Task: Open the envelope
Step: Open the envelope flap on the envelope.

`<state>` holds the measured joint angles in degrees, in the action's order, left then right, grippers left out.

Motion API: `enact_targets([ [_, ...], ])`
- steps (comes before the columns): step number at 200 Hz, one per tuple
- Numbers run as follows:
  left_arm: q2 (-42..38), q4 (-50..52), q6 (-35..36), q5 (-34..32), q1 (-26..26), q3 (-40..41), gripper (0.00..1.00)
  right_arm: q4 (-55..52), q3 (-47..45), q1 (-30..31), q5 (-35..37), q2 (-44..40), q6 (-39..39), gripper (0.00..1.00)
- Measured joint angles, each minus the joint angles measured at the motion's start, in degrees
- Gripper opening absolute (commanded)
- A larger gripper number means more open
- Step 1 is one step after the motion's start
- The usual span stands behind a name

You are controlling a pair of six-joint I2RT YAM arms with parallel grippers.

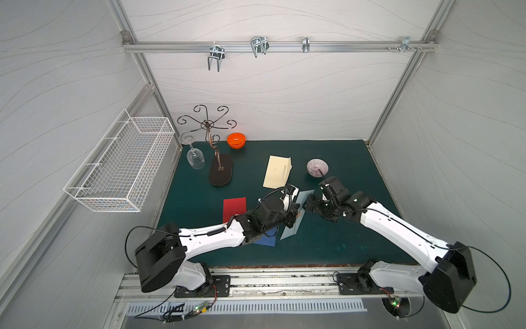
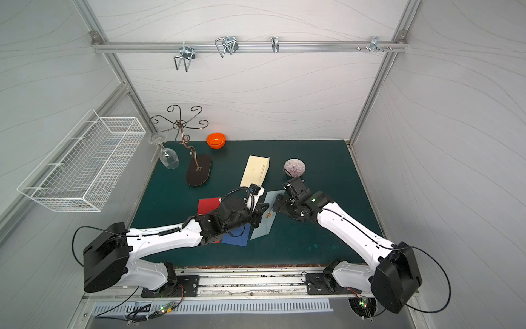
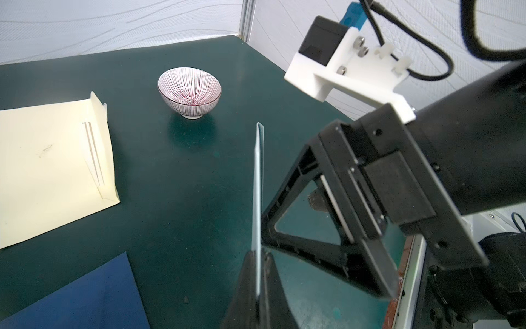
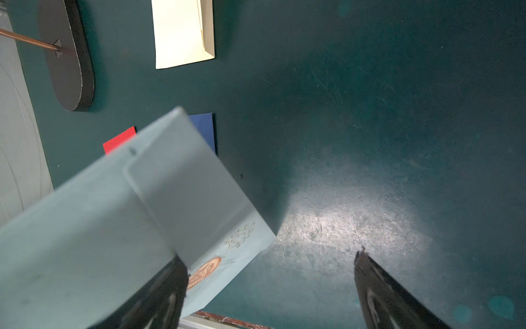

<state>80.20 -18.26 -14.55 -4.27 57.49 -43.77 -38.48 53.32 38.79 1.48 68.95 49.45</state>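
- The pale blue envelope (image 3: 258,185) is clamped by the left gripper (image 3: 258,257), whose jaws are pressed fully together on one edge of it.
- In the left wrist view the envelope is seen edge-on, standing straight up from between the two fingers and raised off the green mat (image 3: 185,176).
- The right gripper (image 4: 269,259) is spread wide and nothing is clamped in it.
- One of its fingers (image 4: 168,287) is seen right against the envelope's face, beside an orange seal (image 4: 205,270). Whether contact is made cannot be told. The other finger stands well clear, with only mat beneath it.
- A paler flap (image 4: 185,199) is laid across the envelope just ahead of that near finger.
- In both top views the two grippers are brought nearly tip to tip, with the envelope between them.
- A cream envelope (image 1: 277,172) is laid flat on the mat just beyond the left gripper, its flap partly raised.
- A striped bowl (image 1: 317,167) is placed just beyond the right gripper.
- A dark blue envelope (image 1: 266,240) is partly covered by the left wrist, behind the left gripper, and a red card (image 1: 234,208) is seen farther out on the same side.
- A scrolled metal stand (image 1: 220,171), a wine glass (image 1: 195,161) and an orange bowl (image 1: 236,140) are set well apart from both grippers, towards the far edge of the mat.
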Motion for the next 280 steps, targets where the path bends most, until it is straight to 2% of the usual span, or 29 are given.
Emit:
enact_targets([
  [74, 0.0, 0.0, -0.26, -0.02, 0.0, 0.0, 0.0, 3.02, -0.15, 0.24, -2.21, -3.76, -1.51, 0.92],
  [280, 0.0, -0.02, -0.85, -0.13, 0.0, 0.0, 0.0, 0.13, -0.15, 0.26, 1.2, -0.42, -0.83, 0.93],
])
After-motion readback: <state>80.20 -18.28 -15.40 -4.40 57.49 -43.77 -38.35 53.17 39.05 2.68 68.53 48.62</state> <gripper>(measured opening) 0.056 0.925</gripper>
